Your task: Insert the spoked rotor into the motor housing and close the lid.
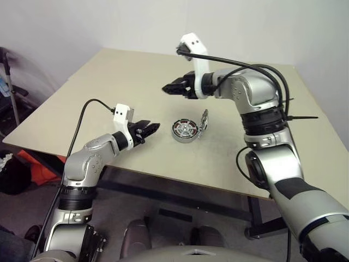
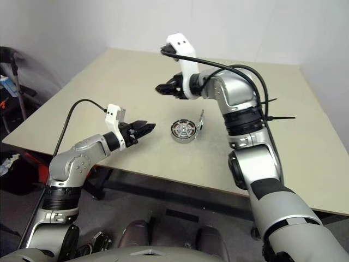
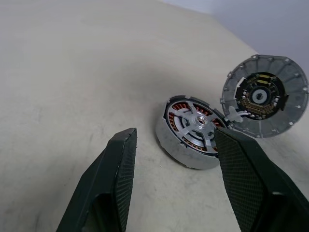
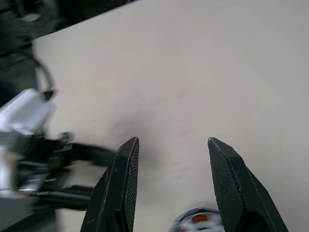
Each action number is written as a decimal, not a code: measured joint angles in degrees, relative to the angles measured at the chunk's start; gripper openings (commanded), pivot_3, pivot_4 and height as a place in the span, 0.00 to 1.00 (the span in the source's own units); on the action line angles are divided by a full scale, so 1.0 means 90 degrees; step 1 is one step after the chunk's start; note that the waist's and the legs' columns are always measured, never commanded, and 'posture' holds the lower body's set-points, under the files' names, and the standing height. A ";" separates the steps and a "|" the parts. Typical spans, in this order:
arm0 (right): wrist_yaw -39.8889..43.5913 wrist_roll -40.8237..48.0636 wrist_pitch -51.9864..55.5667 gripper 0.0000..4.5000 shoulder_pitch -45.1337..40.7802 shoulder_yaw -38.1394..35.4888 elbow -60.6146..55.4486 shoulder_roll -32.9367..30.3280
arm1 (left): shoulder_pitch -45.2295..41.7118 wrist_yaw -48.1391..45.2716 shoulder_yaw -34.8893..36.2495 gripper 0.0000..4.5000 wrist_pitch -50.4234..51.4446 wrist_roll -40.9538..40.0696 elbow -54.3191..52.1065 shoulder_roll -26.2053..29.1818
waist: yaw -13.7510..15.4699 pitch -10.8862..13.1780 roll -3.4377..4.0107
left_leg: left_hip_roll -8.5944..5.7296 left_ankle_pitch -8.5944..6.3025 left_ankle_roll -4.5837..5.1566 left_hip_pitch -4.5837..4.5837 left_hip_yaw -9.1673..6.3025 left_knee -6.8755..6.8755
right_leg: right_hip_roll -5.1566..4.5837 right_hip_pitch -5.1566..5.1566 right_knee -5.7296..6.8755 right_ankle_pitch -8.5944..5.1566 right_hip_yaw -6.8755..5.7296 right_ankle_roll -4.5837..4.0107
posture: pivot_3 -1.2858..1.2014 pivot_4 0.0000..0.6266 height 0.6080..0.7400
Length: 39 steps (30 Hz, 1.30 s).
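Near the middle of the table (image 1: 109, 76), the motor housing (image 3: 179, 143) lies flat with the spoked rotor (image 3: 195, 126) seated inside its windings, so the lid (image 3: 264, 96), propped on edge against the housing's rim, is what remains. My left claw (image 1: 151, 129) waits beside it, parted and empty; my right claw (image 1: 170, 87) hangs above, parted, holding nothing.

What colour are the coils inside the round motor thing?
Copper-brown, peeking between the silver spokes inside the motor housing. The left wrist view shows them best.
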 measured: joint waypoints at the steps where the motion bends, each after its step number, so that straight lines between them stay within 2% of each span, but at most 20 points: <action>1: 0.0020 -0.0131 -0.0430 0.56 0.0112 0.0043 0.0056 -0.0297 | -0.0006 -0.0074 -0.0001 0.60 -0.0002 -0.0014 0.0014 0.0035 | 0.0020 0.0000 0.0000 | 0.0000 0.0000 -0.0001 0.0000 0.0000 0.0002 | 0.0000 0.0001 0.0001 0.0001 0.0000 0.0001 | 0.52 0.00 1.00; 6: -0.0001 -0.0829 -0.1911 0.56 0.0788 0.0157 0.0424 -0.1582 | -0.0083 -0.0343 0.0005 0.60 -0.0055 -0.0024 0.0165 0.0276 | 0.0093 0.0000 0.0000 | 0.0000 0.0001 -0.0001 0.0000 0.0002 0.0002 | 0.0001 0.0001 0.0000 0.0000 0.0001 0.0000 | 0.52 0.00 1.00; 9: 0.0038 -0.1034 -0.2202 0.44 0.1233 0.0150 0.0438 -0.1991 | -0.0162 -0.0449 0.0008 0.60 -0.0136 0.0009 0.0330 0.0371 | 0.0072 0.0000 0.0002 | 0.0000 -0.0001 0.0004 0.0000 0.0004 0.0002 | 0.0003 -0.0004 0.0000 0.0001 0.0002 -0.0002 | 0.52 0.00 1.00; 14: 0.0321 -0.1036 -0.2206 0.05 0.2221 0.0117 -0.0200 -0.2487 | -0.0385 -0.0584 -0.0025 0.60 -0.0272 0.0079 0.0555 0.0404 | 0.0076 -0.0001 0.0004 | 0.0001 -0.0002 0.0009 0.0007 0.0006 0.0002 | 0.0005 0.0001 0.0001 0.0000 0.0004 -0.0003 | 0.52 0.00 1.00; 15: 0.0427 -0.1010 -0.2181 0.01 0.2480 0.0123 -0.0436 -0.2538 | -0.0402 -0.0610 -0.0032 0.60 -0.0289 0.0090 0.0602 0.0406 | 0.0075 -0.0002 0.0004 | 0.0001 -0.0003 0.0011 0.0008 0.0006 0.0002 | 0.0004 0.0001 0.0001 0.0000 0.0004 -0.0003 | 0.52 0.00 1.00; 18: 0.0701 -0.0932 -0.2061 0.01 0.3238 0.0305 -0.1053 -0.2556 | -0.0434 -0.0659 -0.0073 0.60 -0.0337 0.0161 0.0705 0.0404 | 0.0068 -0.0002 0.0008 | 0.0001 -0.0001 0.0024 0.0015 0.0009 0.0003 | 0.0004 0.0006 0.0003 0.0001 0.0007 -0.0003 | 0.52 0.00 1.00; 22: 0.0885 -0.0824 -0.1816 0.01 0.3645 0.0461 -0.1663 -0.2446 | -0.0475 -0.0696 -0.0082 0.60 -0.0394 0.0208 0.0791 0.0410 | 0.0064 -0.0003 0.0009 | 0.0001 -0.0001 0.0032 0.0027 0.0010 0.0004 | 0.0004 0.0009 0.0012 0.0002 0.0009 -0.0004 | 0.52 0.00 1.00; 29: 0.0839 -0.0526 -0.1379 0.01 0.3297 0.0457 -0.1919 -0.1974 | -0.0458 -0.0681 -0.0078 0.60 -0.0392 0.0212 0.0774 0.0443 | 0.0069 -0.0005 0.0011 | 0.0001 -0.0010 0.0049 0.0048 0.0010 0.0003 | 0.0002 0.0030 0.0014 0.0002 0.0008 -0.0005 | 0.52 0.00 1.00; 39: 0.0650 -0.0504 -0.1353 0.01 0.2968 0.0552 -0.1697 -0.1439 | -0.0224 -0.0496 -0.0032 0.60 -0.0356 0.0207 0.0488 0.0464 | 0.0067 -0.0005 0.0012 | 0.0002 -0.0006 0.0042 0.0042 0.0009 0.0003 | 0.0003 0.0029 0.0005 0.0002 0.0006 -0.0006 | 0.52 0.00 1.00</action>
